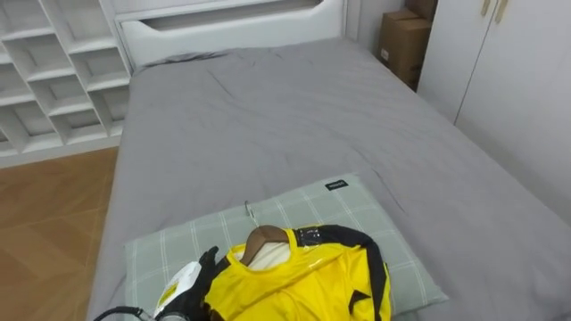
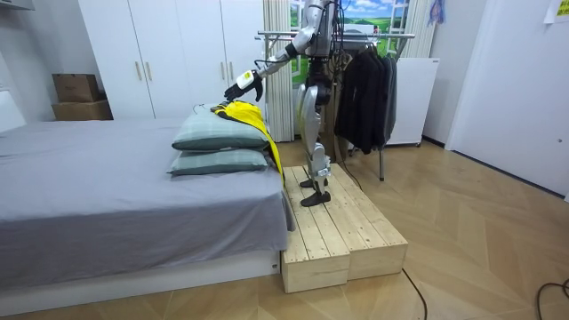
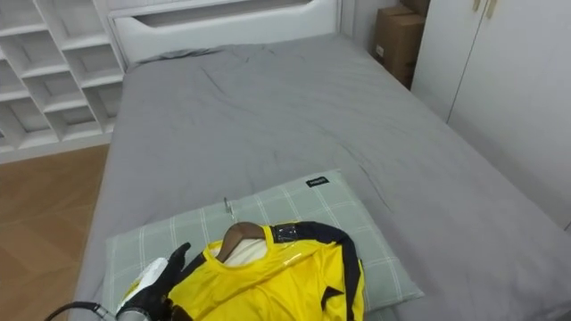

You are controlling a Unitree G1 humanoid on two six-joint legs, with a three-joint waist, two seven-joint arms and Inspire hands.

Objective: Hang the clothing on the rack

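A yellow jersey with black trim (image 1: 303, 285) lies on a checked grey-green pillow (image 1: 343, 209) at the near end of the bed. Inside its collar sits a wooden hanger (image 1: 264, 237), whose metal hook (image 1: 249, 212) points toward the headboard. My left hand (image 1: 189, 278) comes in from the lower left. Its dark fingers are stretched out by the jersey's left shoulder, and the hand is open. In the room view that left hand (image 2: 244, 87) hovers just above the jersey (image 2: 252, 116), which drapes over two stacked pillows (image 2: 218, 147).
The grey bed (image 1: 294, 116) stretches ahead to a white headboard (image 1: 232, 31). White shelves (image 1: 53, 71) stand at the left, with cardboard boxes (image 1: 401, 40) and a white wardrobe (image 1: 508, 80) at the right. I stand on a wooden platform (image 2: 342, 227); behind me is a clothes rack with dark garments (image 2: 364, 84).
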